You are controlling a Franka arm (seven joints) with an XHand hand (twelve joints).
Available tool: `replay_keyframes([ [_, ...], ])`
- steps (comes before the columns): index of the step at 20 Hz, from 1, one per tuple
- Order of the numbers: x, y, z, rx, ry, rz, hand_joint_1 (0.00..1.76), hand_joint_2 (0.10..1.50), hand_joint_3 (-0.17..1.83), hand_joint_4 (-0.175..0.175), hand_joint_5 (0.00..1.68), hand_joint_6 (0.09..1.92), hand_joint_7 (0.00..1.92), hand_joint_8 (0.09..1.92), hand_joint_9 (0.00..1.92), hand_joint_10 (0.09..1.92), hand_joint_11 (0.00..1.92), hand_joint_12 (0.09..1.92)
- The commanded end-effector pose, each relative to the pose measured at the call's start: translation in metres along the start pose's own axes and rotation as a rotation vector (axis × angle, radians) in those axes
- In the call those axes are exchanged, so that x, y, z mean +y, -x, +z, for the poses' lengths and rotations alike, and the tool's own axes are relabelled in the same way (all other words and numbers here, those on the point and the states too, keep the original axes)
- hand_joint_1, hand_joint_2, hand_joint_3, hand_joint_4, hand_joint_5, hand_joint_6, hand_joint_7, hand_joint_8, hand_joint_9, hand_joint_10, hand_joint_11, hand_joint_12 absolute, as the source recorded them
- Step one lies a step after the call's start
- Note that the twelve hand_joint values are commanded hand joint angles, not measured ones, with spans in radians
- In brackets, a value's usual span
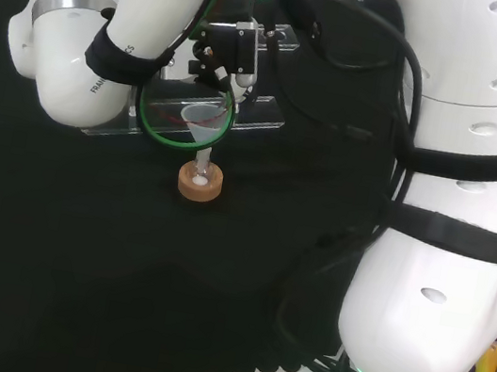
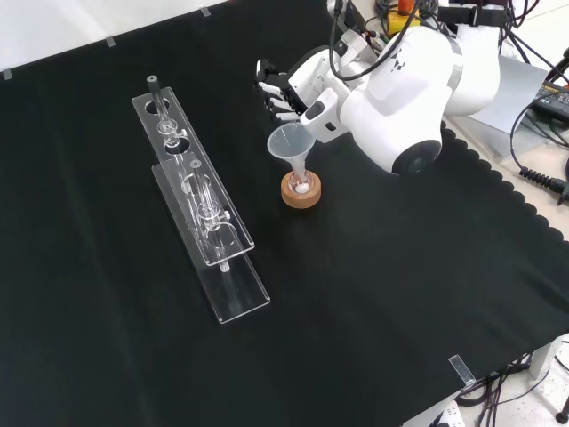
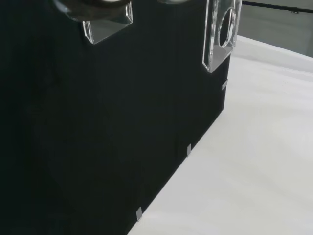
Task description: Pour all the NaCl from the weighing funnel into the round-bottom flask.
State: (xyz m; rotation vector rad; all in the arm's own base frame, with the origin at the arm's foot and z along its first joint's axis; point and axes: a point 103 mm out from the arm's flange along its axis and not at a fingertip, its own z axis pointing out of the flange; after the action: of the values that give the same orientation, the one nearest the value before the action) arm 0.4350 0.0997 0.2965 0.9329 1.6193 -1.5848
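The funnel stands mouth up with its stem in a small round-bottom flask on a cork ring. White powder lies in the flask's bottom. The hand hovers just above and behind the funnel's mouth, its fingers curled towards the thumb. Between them it pinches a small clear piece, the weighing funnel, which is hard to make out. In the head view the hand sits right above the funnel and the cork ring.
A long clear plastic rack with glassware in its holes stands left of the flask in the front view. Its end also shows in the wrist view. The cloth's edge runs beside a white floor.
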Motion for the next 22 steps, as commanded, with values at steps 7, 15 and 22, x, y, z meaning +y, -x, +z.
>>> replay_keyframes([
  [7,-0.0061,0.0021,-0.0136,-0.088,-0.028,0.027,1.25,1.04,-0.01,0.06,1.17,0.75,1.19,0.64,1.42,0.17,1.13,0.81],
  [15,-0.0058,0.0019,-0.0175,-0.1,-0.032,0.038,1.25,1.04,-0.01,0.06,1.17,0.75,1.19,0.64,1.42,0.17,1.13,0.81],
  [22,-0.0053,0.0009,-0.013,-0.135,-0.027,0.051,1.25,1.04,-0.01,0.06,1.17,0.75,1.19,0.64,1.42,0.17,1.13,0.81],
])
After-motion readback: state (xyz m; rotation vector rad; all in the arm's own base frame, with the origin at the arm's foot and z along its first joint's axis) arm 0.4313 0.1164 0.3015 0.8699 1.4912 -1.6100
